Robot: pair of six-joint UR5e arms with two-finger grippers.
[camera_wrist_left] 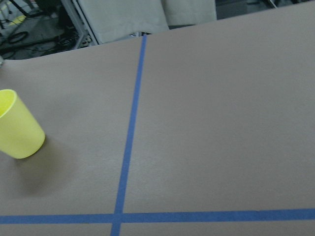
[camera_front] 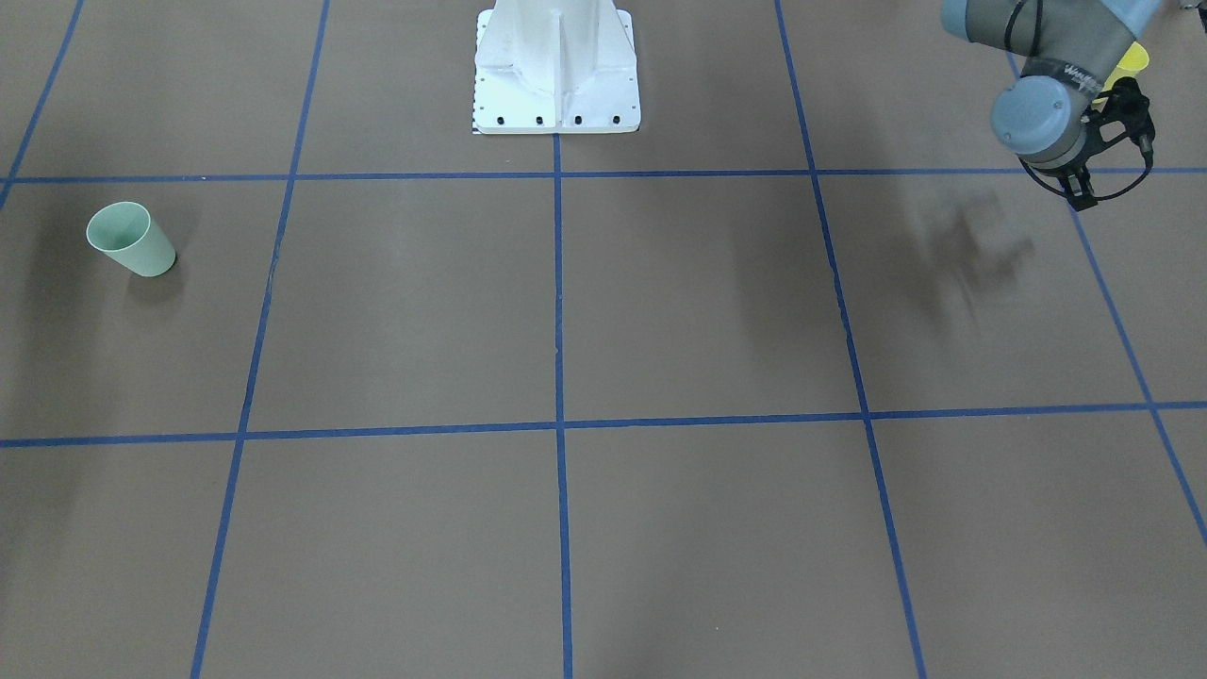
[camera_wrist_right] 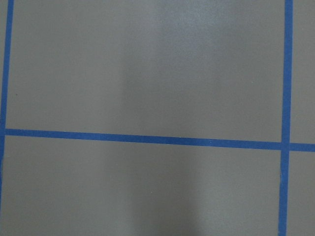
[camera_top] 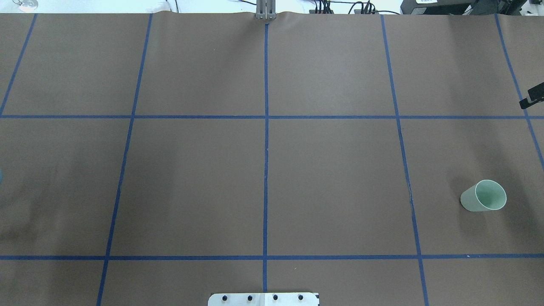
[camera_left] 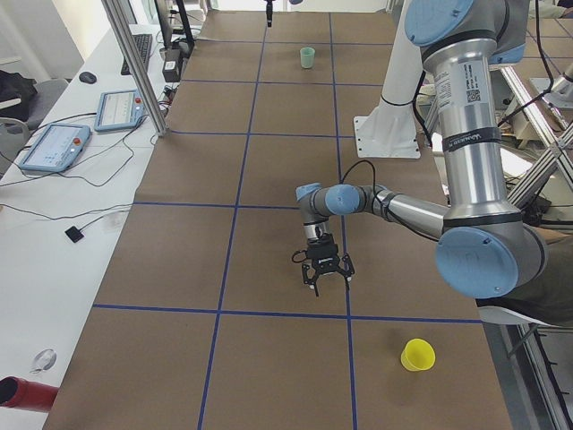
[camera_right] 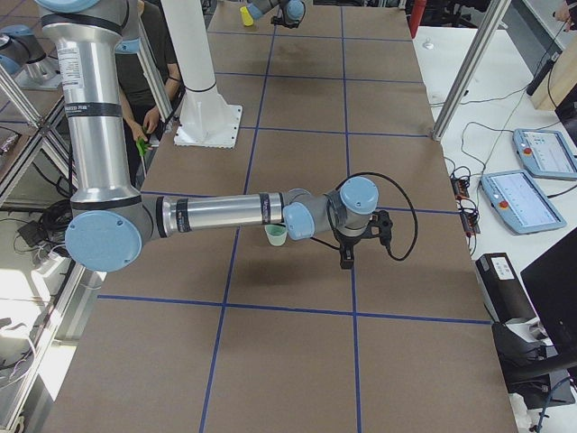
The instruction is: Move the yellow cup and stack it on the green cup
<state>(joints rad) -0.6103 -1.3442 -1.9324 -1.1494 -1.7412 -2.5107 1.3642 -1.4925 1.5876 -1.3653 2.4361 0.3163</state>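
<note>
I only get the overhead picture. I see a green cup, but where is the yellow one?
Observer: The yellow cup stands upright at the robot's left end of the table, outside your picture.
Operator: Is anybody holding it?
Observer: No. The left tool hangs above the table beside it, apart from it and empty.
Operator: What's that black bit at my right edge?
Observer: Part of the right tool, pointing down at the table near the green cup.
</note>
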